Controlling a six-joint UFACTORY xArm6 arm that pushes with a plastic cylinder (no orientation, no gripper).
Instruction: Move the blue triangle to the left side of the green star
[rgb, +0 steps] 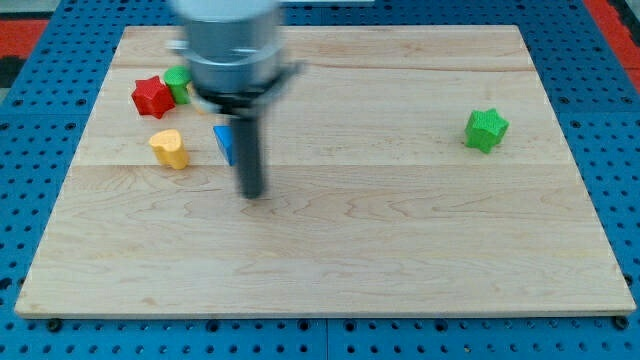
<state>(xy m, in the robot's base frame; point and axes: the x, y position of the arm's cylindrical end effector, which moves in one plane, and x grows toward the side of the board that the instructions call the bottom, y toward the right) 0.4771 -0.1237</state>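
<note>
The blue triangle (224, 142) lies on the wooden board (400, 230) at the view's upper left, partly hidden behind my rod. The green star (486, 129) sits far off at the view's right. My tip (253, 194) rests on the board just below and to the right of the blue triangle, close to it; contact cannot be told. The rod and the arm above it are blurred.
A yellow heart-shaped block (170, 148) lies left of the blue triangle. A red star-like block (152, 96) and a small green block (179, 82) sit together near the board's upper left corner. Blue pegboard (40, 180) surrounds the board.
</note>
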